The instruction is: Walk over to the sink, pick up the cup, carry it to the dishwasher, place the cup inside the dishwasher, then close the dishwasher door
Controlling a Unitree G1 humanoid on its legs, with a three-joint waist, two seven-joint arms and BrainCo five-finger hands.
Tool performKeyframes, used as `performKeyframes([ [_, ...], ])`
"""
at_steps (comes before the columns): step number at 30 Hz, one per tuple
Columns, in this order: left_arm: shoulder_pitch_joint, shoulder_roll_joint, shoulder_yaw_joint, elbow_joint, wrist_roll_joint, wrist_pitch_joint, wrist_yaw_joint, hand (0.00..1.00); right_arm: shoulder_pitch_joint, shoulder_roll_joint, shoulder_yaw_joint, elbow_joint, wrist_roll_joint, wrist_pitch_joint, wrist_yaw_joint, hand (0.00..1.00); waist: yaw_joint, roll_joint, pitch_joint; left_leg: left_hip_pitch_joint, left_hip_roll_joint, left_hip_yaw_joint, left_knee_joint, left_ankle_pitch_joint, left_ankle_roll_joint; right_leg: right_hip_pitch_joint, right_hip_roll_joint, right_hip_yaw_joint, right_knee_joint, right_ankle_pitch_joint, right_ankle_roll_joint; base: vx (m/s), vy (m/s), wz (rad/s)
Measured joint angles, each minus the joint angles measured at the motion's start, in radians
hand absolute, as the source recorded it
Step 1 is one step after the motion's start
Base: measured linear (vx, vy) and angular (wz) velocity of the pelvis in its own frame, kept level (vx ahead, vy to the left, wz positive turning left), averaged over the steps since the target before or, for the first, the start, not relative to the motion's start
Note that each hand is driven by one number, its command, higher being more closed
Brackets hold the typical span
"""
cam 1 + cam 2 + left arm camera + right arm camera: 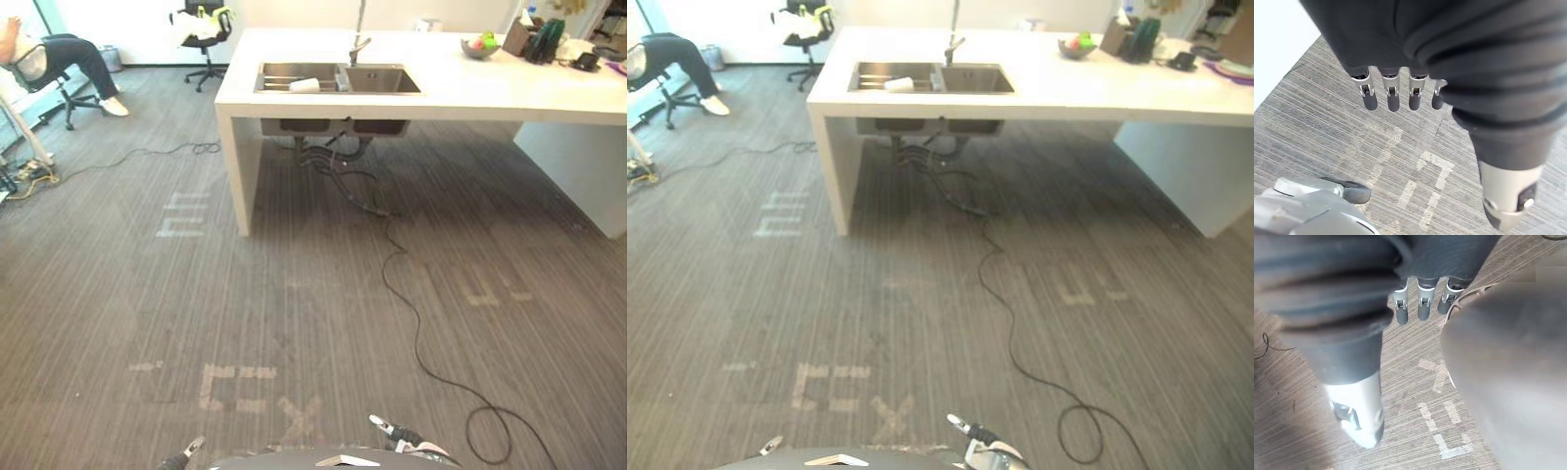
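White cup [305, 85] lies in left basin of the sink [384, 79] | sink is set in pale counter [470, 88], far across the grey carpet floor [294, 294] from both hands | left hand [1392, 93] released, fingers straight, holding nothing | right hand [1422, 306] released too, nothing in it

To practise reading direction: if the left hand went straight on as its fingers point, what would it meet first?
The left hand points downward, so probably the grey carpet, near pale floor markings.

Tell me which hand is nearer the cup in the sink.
Right, narrowly. The cup lies in the sink far ahead; the left hand hangs back at lower left, the right hand slightly further forward.
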Motion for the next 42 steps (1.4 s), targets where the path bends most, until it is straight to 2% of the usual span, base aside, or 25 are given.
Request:
performKeyframes([
  [3,-0.004,0.006,0.001,-0.003,-0.026,-0.006,0.005,0.0,-0.005,0.001,-0.001,-0.006,0.022,-0.035,-0.006,0.0,-0.014,0.003,0.015,0.017,0.014,-0.009,0.0,-0.014,0.014,-0.103,-0.022,0.027,0.189,-0.033,-0.033,0.08,0.023,0.0],
  [6,-0.011,0.006,0.013,-0.001,-0.024,-0.006,0.017,0.0,0.001,0.006,-0.02,-0.002,0.049,-0.043,0.003,0.0,-0.022,0.007,0.028,0.025,0.045,-0.026,0.001,-0.027,0.006,-0.178,0.012,0.021,0.166,-0.076,-0.038,0.16,-0.075,0.12],
  [9,-0.023,-0.007,0.052,-0.001,0.041,-0.007,0.025,0.0,0.01,0.012,-0.072,-0.003,0.095,-0.042,0.026,0.0,-0.02,0.017,0.045,0.036,0.104,-0.028,0.007,-0.06,-0.024,-0.277,0.059,0.037,-0.026,0.03,-0.03,0.24,-0.105,0.07],
  [10,-0.033,-0.014,0.078,-0.004,0.089,-0.006,0.025,0.0,0.034,0.006,-0.072,-0.009,0.093,-0.039,0.037,0.0,-0.017,0.018,0.055,0.045,0.136,-0.033,0.05,-0.106,-0.048,-0.305,0.078,0.07,-0.102,0.101,-0.019,0.38,-0.171,0.15],
  [12,-0.035,-0.02,0.089,-0.032,0.143,-0.002,0.028,0.0,0.089,0.015,-0.071,-0.048,0.091,-0.032,0.044,0.0,-0.004,0.018,0.068,0.031,0.17,-0.047,0.198,-0.225,-0.078,-0.314,0.083,0.106,-0.114,0.14,-0.023,0.35,-0.205,0.21],
  [15,-0.028,-0.029,0.12,-0.076,0.242,-0.001,0.032,0.0,0.159,0.039,-0.082,-0.086,0.086,-0.019,0.053,0.0,0.0,0.007,0.061,0.05,0.194,-0.068,0.342,-0.382,-0.121,-0.317,0.066,0.134,-0.054,0.138,-0.057,0.54,-0.347,0.23],
  [16,-0.029,-0.049,0.124,-0.082,0.26,-0.003,0.037,0.0,0.17,0.029,-0.096,-0.085,0.086,-0.011,0.055,0.0,-0.01,0.036,0.047,0.071,0.228,-0.073,0.342,-0.418,-0.133,-0.349,0.076,0.13,0.043,0.173,-0.061,0.73,-0.4,0.22],
  [17,-0.017,-0.083,0.142,-0.083,0.272,-0.003,0.043,0.0,0.175,0.007,-0.107,-0.084,0.082,-0.006,0.053,0.0,-0.012,0.072,0.017,0.094,0.265,-0.077,0.339,-0.408,-0.135,-0.363,0.111,0.111,0.109,0.094,-0.081,0.64,-0.304,0.1],
  [18,-0.017,-0.091,0.16,-0.086,0.283,-0.002,0.049,0.0,0.178,0.0,-0.112,-0.079,0.08,-0.001,0.052,0.0,-0.014,0.086,0.006,0.082,0.281,-0.077,0.381,-0.387,-0.145,-0.366,0.123,0.105,0.129,0.064,-0.091,0.67,-0.316,-0.01],
  [21,-0.012,-0.113,0.213,-0.091,0.291,0.0,0.059,0.0,0.165,-0.018,-0.118,-0.075,0.072,0.006,0.053,0.0,-0.021,0.103,-0.004,-0.107,0.334,-0.137,0.832,-0.203,-0.171,-0.248,0.176,0.082,0.068,-0.003,-0.124,0.68,-0.312,0.01],
  [23,-0.003,-0.125,0.243,-0.098,0.291,-0.017,0.067,0.0,0.152,-0.029,-0.106,-0.065,0.044,-0.008,0.052,0.0,-0.01,0.115,0.001,-0.243,0.378,-0.094,1.171,-0.213,-0.149,-0.074,0.234,0.08,-0.07,-0.01,-0.136,0.73,-0.223,-0.05],
  [26,0.0,-0.114,0.226,-0.121,0.303,-0.058,0.078,0.0,0.096,-0.036,-0.078,-0.014,0.043,-0.007,0.052,0.0,0.018,0.083,0.018,-0.38,0.313,-0.038,1.217,-0.287,-0.147,0.109,0.239,0.105,-0.188,-0.012,-0.14,0.51,-0.098,-0.22],
  [27,-0.006,-0.114,0.218,-0.134,0.313,-0.084,0.083,0.0,0.066,-0.036,-0.067,0.0,0.046,-0.002,0.05,0.0,0.036,0.076,0.027,-0.441,0.284,0.014,1.13,-0.319,-0.12,0.156,0.227,0.122,-0.21,-0.013,-0.139,0.75,-0.021,-0.58],
  [29,-0.003,-0.108,0.177,-0.148,0.328,-0.123,0.098,0.0,0.025,-0.025,-0.062,0.001,0.054,0.008,0.05,0.0,0.045,0.071,0.037,-0.501,0.238,0.082,0.875,-0.305,-0.102,0.21,0.205,0.14,-0.22,-0.02,-0.126,0.57,0.066,-0.54],
  [30,0.007,-0.105,0.141,-0.161,0.343,-0.158,0.104,0.0,0.016,-0.019,-0.061,-0.006,0.055,0.009,0.049,0.0,0.05,0.075,0.037,-0.504,0.206,0.088,0.599,-0.194,-0.103,0.236,0.196,0.158,-0.219,-0.049,-0.106,0.51,0.13,-0.64],
  [31,0.024,-0.113,0.098,-0.188,0.362,-0.211,0.129,0.0,0.009,-0.014,-0.048,-0.016,0.055,0.008,0.048,0.0,0.066,0.103,0.036,-0.485,0.199,0.079,0.434,0.018,-0.075,0.271,0.206,0.205,-0.23,-0.103,-0.103,0.5,0.155,-0.66],
  [32,0.027,-0.108,0.084,-0.202,0.372,-0.232,0.143,0.0,0.007,-0.007,-0.021,-0.016,0.055,0.008,0.048,0.0,0.068,0.093,0.04,-0.482,0.178,0.078,0.438,0.049,-0.016,0.285,0.191,0.227,-0.241,-0.125,-0.107,0.5,0.177,-0.29],
  [33,0.012,-0.081,0.044,-0.257,0.39,-0.265,0.172,0.0,-0.005,0.008,0.025,-0.017,0.055,0.01,0.049,0.0,0.06,0.056,0.044,-0.508,0.152,0.081,0.48,-0.006,-0.027,0.289,0.184,0.286,-0.25,-0.13,-0.113,0.46,0.16,0.21],
  [34,-0.013,-0.077,-0.014,-0.355,0.418,-0.291,0.211,0.0,-0.015,0.0,0.052,-0.016,0.053,0.011,0.048,0.0,0.064,0.047,0.058,-0.535,0.147,0.074,0.527,-0.036,-0.02,0.278,0.19,0.302,-0.244,-0.112,-0.106,0.42,0.15,0.38],
  [35,-0.019,-0.076,-0.043,-0.416,0.432,-0.301,0.225,0.0,-0.019,-0.004,0.061,-0.015,0.052,0.013,0.043,0.0,0.065,0.052,0.064,-0.543,0.138,0.062,0.542,-0.045,-0.013,0.275,0.189,0.31,-0.235,-0.105,-0.104,0.36,0.153,0.35],
  [37,-0.027,-0.078,-0.163,-0.726,0.459,-0.301,0.268,0.0,-0.021,-0.013,0.091,-0.017,0.053,0.019,0.029,0.0,0.064,0.049,0.064,-0.512,0.092,0.062,0.511,-0.069,0.002,0.218,0.147,0.329,-0.089,-0.097,-0.1,0.32,0.164,0.23],
  [38,-0.031,-0.079,-0.182,-0.805,0.466,-0.302,0.274,0.0,-0.018,-0.015,0.094,-0.017,0.054,0.028,0.026,0.0,0.062,0.047,0.063,-0.488,0.077,0.062,0.488,-0.071,0.004,0.199,0.134,0.33,-0.031,-0.088,-0.086,0.34,0.154,0.03],
  [40,-0.047,-0.076,-0.202,-1.031,0.516,-0.305,0.273,0.0,0.002,-0.015,0.098,-0.039,0.065,0.033,0.004,0.0,0.058,0.043,0.052,-0.417,0.043,0.07,0.426,-0.078,0.015,0.108,0.101,0.349,0.192,-0.027,0.018,0.36,0.159,-0.17],
  [41,-0.067,-0.062,-0.193,-1.184,0.571,-0.305,0.27,0.0,0.003,-0.014,0.095,-0.047,0.066,0.024,-0.012,0.0,0.053,0.039,0.046,-0.374,0.028,0.08,0.398,-0.087,0.028,0.024,0.068,0.344,0.366,0.07,0.117,0.37,0.151,-0.24],
  [42,-0.086,-0.037,-0.19,-1.284,0.618,-0.308,0.27,0.0,0.003,-0.019,0.092,-0.065,0.065,0.019,-0.018,0.0,0.043,0.028,0.043,-0.343,0.016,0.085,0.379,-0.105,0.039,-0.035,0.033,0.323,0.489,0.155,0.125,0.45,0.162,-0.33],
])
